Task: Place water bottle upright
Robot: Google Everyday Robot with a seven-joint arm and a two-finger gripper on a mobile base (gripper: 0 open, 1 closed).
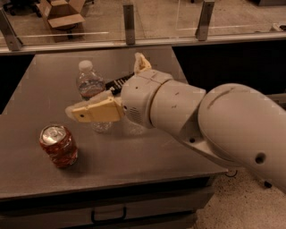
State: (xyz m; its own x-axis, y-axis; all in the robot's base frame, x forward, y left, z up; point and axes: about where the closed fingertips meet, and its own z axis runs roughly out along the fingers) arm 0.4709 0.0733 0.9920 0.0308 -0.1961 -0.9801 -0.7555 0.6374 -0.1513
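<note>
The water bottle (90, 85) stands upright on the grey table (40, 89), toward the back and a little left of the middle. It is small, clear and ribbed, with a white cap on top and a pale band around the body; no writing on the band can be read. Its lower part is hidden behind the gripper (105, 85), which reaches in from the right with its two tan fingers (96, 112) spread wide apart. The near finger crosses in front of the bottle and the far one points up behind the wrist, so the bottle sits roughly between them. Whether the near finger actually touches the plastic is hard to say from this angle. A red can (58, 145) with a silver top stands upright close to the front edge, well apart from the bottle, and its markings cannot be made out. Bare tabletop lies to the left of the bottle and between bottle and can. The thick white arm (214, 120) covers the right side. Beyond the back edge runs a glass barrier (128, 22), with a cardboard box (60, 13) on the floor behind it.
</note>
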